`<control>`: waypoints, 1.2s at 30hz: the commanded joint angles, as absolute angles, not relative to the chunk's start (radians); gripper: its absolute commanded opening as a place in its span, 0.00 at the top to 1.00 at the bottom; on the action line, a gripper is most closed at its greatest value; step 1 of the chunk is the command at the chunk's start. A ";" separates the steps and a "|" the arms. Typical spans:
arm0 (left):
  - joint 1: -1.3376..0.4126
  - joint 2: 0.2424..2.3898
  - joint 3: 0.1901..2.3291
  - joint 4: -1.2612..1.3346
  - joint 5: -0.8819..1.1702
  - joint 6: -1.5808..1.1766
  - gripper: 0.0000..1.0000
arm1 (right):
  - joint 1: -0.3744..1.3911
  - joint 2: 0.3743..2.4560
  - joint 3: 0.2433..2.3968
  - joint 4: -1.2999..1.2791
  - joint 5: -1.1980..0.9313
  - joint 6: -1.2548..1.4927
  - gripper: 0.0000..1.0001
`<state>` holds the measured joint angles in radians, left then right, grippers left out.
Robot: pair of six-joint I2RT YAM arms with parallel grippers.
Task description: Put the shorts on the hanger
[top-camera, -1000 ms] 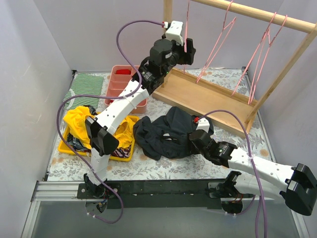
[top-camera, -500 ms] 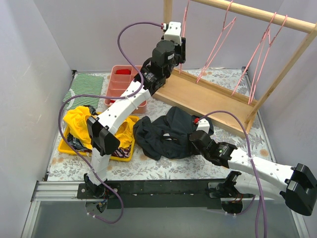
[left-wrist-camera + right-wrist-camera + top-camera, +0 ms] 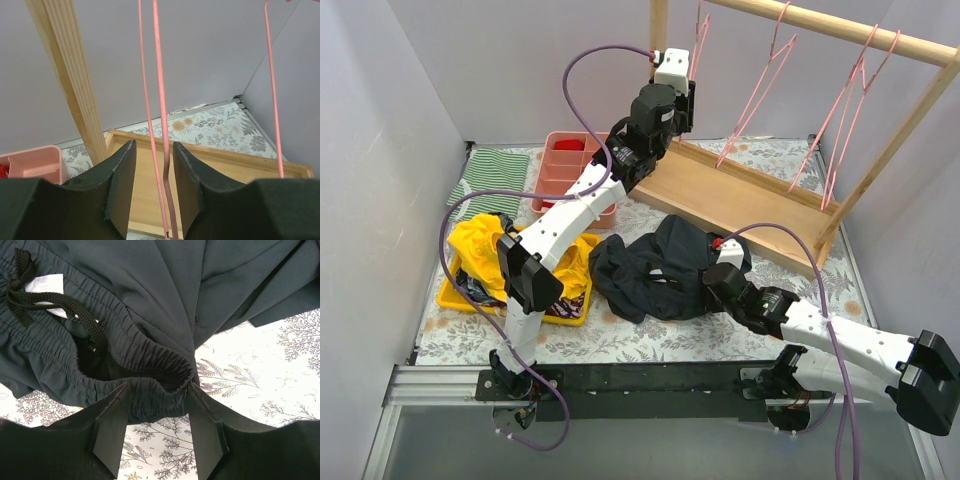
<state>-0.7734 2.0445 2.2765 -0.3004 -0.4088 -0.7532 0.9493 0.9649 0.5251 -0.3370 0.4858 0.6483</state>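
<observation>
On the floral table (image 3: pixel 250 370), the right tool (image 3: pixel 159 390) stands open about the waistband of the bunched shorts (image 3: pixel 150 290).

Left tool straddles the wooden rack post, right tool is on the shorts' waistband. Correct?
No. The left tool straddles a pink hanger wire, not the wooden post, which stands beside it, as the left wrist view shows. The right tool is on the waistband of the shorts, as you said.

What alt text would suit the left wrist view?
Thin pink wires of a hanger run down between two dark jaws that stand slightly apart. A wooden post rises at left, a wooden base lies below, and another pink wire hangs at right.
</observation>
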 commanded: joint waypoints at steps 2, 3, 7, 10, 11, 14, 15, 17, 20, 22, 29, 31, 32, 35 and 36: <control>-0.775 2.048 2.290 -0.308 -0.405 -0.727 0.66 | 0.951 0.945 0.515 -0.304 0.480 0.647 0.43; -0.773 2.051 2.289 -0.305 -0.399 -0.727 0.66 | 0.951 0.942 0.514 -0.302 0.482 0.644 0.43; -0.773 2.056 2.292 -0.302 -0.382 -0.724 0.66 | 0.950 0.945 0.518 -0.301 0.488 0.641 0.43; -0.773 2.060 2.290 -0.301 -0.385 -0.715 0.66 | 0.951 0.945 0.520 -0.302 0.499 0.640 0.43; -0.773 2.062 2.290 -0.299 -0.387 -0.713 0.66 | 0.951 0.945 0.520 -0.305 0.505 0.640 0.43; -0.772 2.062 2.292 -0.293 -0.394 -0.696 0.71 | 0.951 0.940 0.525 -0.308 0.515 0.637 0.43; -0.773 2.063 2.292 -0.287 -0.399 -0.692 0.76 | 0.951 0.939 0.526 -0.310 0.518 0.632 0.43; -0.770 2.065 2.295 -0.282 -0.400 -0.672 0.80 | 0.951 0.936 0.538 -0.316 0.529 0.624 0.43; -0.762 2.068 2.310 -0.279 -0.397 -0.663 0.89 | 0.951 0.933 0.554 -0.322 0.544 0.608 0.43; -0.756 2.069 2.322 -0.279 -0.397 -0.660 0.99 | 0.951 0.931 0.572 -0.331 0.561 0.595 0.43; -0.756 2.031 2.313 -0.183 -0.425 -0.592 1.00 | 0.951 0.934 0.623 -0.344 0.610 0.555 0.43; -0.756 2.019 2.303 -0.152 -0.437 -0.566 1.00 | 0.951 0.936 0.629 -0.339 0.620 0.546 0.43; -0.755 2.008 2.293 -0.125 -0.434 -0.557 1.00 | 0.951 0.937 0.633 -0.339 0.621 0.542 0.42; -0.752 1.997 2.293 -0.107 -0.428 -0.542 1.00 | 0.951 0.943 0.644 -0.334 0.629 0.534 0.42; -0.752 1.996 2.292 -0.112 -0.422 -0.543 1.00 | 0.951 0.946 0.649 -0.334 0.630 0.532 0.41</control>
<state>-0.7597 2.0869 2.2860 -0.1852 -0.4129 -0.5850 0.9493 0.9489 0.5995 -0.3481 0.5880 0.5587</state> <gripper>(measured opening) 0.036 0.581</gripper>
